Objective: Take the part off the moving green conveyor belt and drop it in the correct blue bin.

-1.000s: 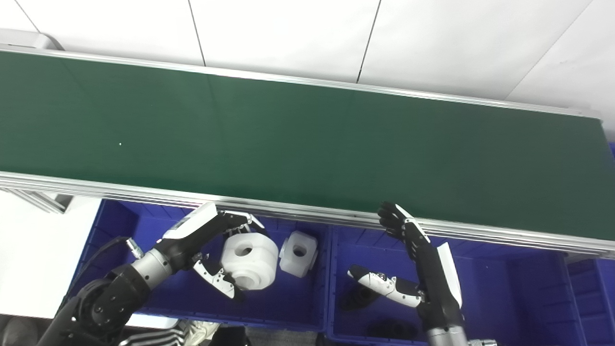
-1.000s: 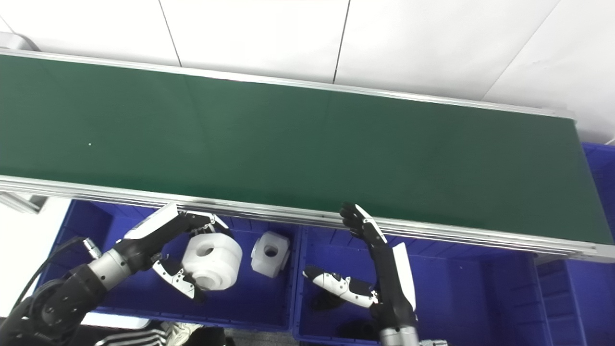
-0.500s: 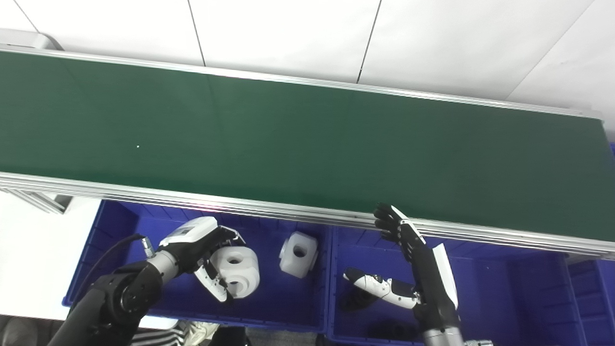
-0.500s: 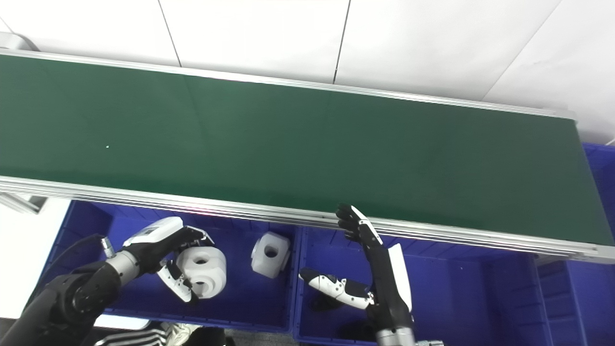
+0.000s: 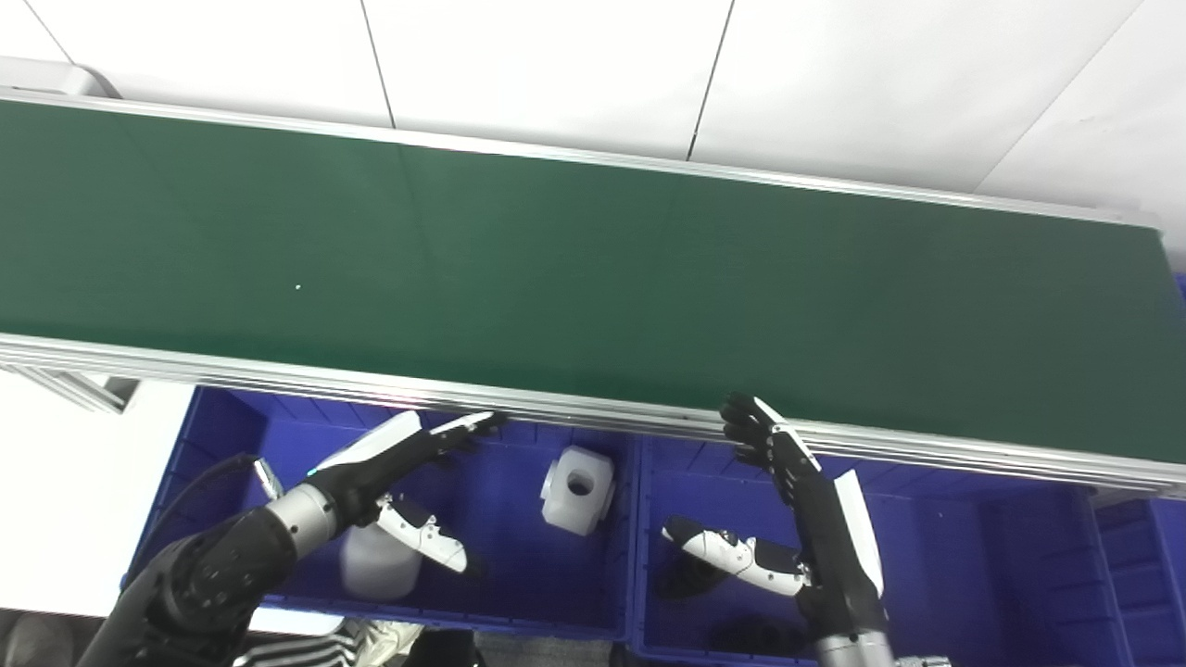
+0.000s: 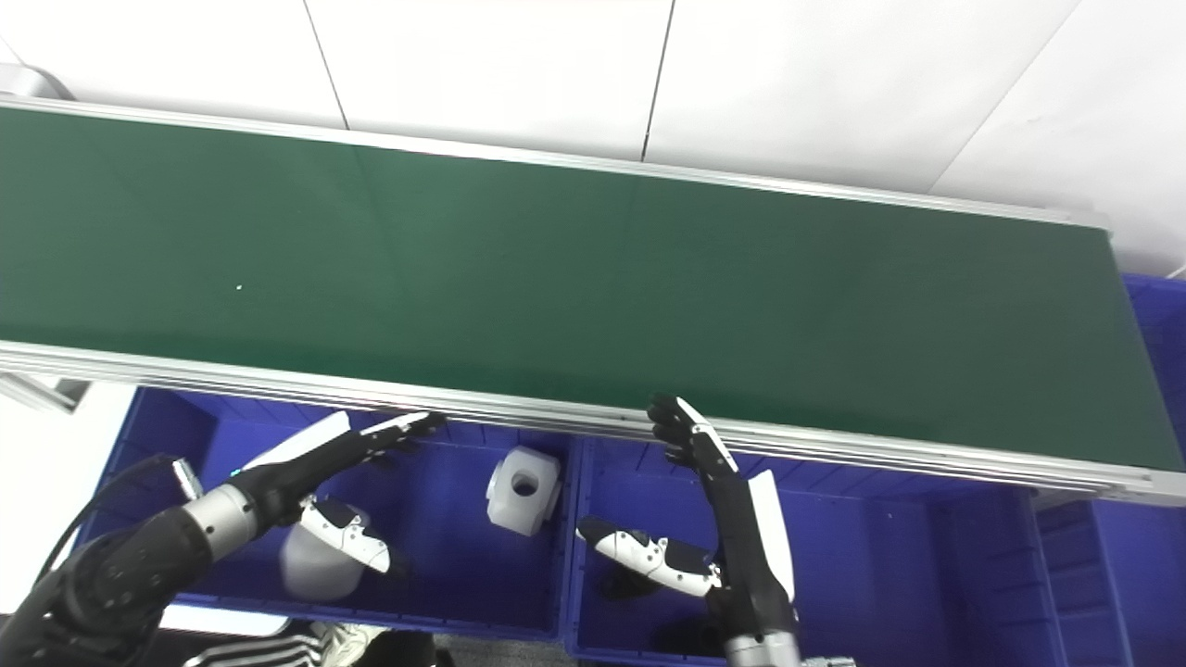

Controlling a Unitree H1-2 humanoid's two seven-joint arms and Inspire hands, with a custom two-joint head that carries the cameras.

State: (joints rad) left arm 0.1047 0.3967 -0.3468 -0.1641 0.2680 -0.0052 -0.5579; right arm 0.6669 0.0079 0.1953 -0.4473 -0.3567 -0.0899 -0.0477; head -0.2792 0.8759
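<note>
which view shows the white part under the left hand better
The right eye view: the rounded white plastic part in the left blue plastic bin shows more of its body beside the open left hand. In the left eye view the thumb crosses more of it.

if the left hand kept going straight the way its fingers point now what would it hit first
Probably the aluminium rail along the near edge of the green conveyor belt. The left hand is open over the left blue bin, its fingers stretched up and to the right, their tips close under that rail. Depth is unclear, so it might pass beneath.
</note>
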